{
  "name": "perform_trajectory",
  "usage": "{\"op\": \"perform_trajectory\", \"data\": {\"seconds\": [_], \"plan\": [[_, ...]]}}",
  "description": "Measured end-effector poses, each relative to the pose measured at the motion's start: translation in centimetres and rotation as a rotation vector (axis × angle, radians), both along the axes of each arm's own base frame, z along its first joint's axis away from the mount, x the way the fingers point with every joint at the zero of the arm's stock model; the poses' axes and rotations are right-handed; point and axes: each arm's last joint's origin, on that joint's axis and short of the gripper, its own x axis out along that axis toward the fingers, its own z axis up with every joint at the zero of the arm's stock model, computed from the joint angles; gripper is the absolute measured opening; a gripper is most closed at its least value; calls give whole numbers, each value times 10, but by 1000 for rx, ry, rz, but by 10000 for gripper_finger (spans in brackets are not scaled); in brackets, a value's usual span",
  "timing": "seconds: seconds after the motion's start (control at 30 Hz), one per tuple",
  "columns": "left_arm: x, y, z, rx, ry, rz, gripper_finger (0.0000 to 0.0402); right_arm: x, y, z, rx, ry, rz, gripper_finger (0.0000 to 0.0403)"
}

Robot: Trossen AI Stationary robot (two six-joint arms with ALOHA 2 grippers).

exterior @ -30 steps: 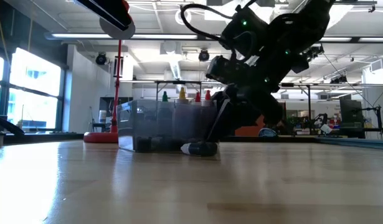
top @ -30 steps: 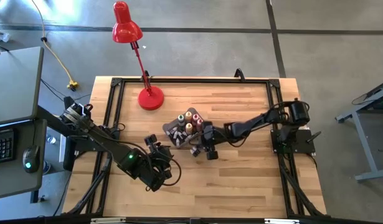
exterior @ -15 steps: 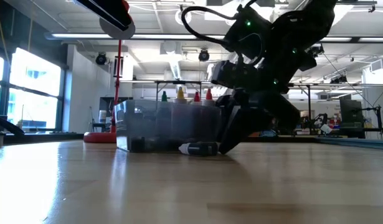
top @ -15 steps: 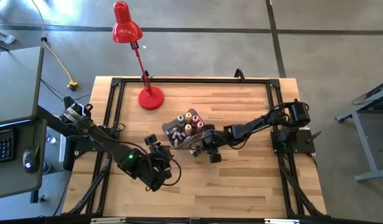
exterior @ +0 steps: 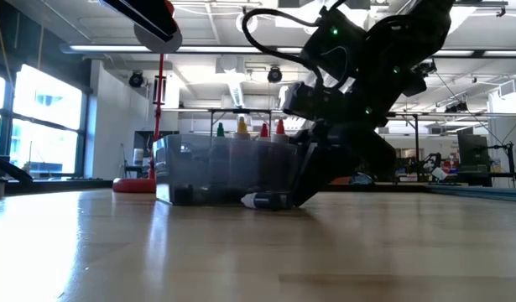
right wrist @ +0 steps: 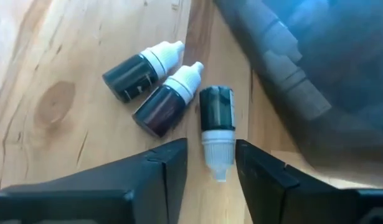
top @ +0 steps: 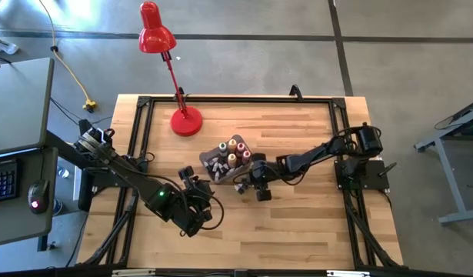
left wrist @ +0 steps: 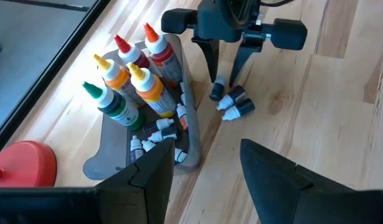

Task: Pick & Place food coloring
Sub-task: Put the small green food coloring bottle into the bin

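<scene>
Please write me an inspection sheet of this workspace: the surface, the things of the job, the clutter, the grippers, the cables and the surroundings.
Surface: wooden table with a black frame.
Job's things: grey bin holds upright bottles with red, yellow and green caps and tiny white-capped ones; three small dark bottles lie on the wood beside it.
Clutter: red desk lamp on the table's far side.
Grippers: right gripper is down at the table, fingers either side of one lying bottle's white cap; left gripper waits open, near the front.
Cables: yellow cable on the floor.
Surroundings: desk with keyboard and mouse; workshop room behind.
</scene>
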Motion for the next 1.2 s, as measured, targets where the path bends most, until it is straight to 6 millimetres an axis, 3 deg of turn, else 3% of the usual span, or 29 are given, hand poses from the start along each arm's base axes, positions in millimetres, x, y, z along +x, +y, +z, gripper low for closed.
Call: {"op": "perform_trajectory", "data": {"seconds": [0.27, 0.47, 0.63, 0.73, 1.03, 1.2], "plan": [[0, 0, 0, -3, 2, -1, 179, -1, 0, 6, -7, -11, 5, 43], [0, -1, -1, -20, 14, -9, 179, -7, -2, 36, -23, -81, -18, 43], [0, 0, 0, -11, 16, -11, 179, -6, -6, 75, -60, -294, -65, 60], [0, 0, 0, 2, 11, -8, 179, -2, -13, 86, -90, -382, -58, 53], [0, 0, 0, 2, 0, -3, 179, 37, -16, 80, -128, -264, -39, 62], [0, 0, 0, -10, 6, -5, 179, 55, -18, 87, -175, -180, -75, 66]]}}
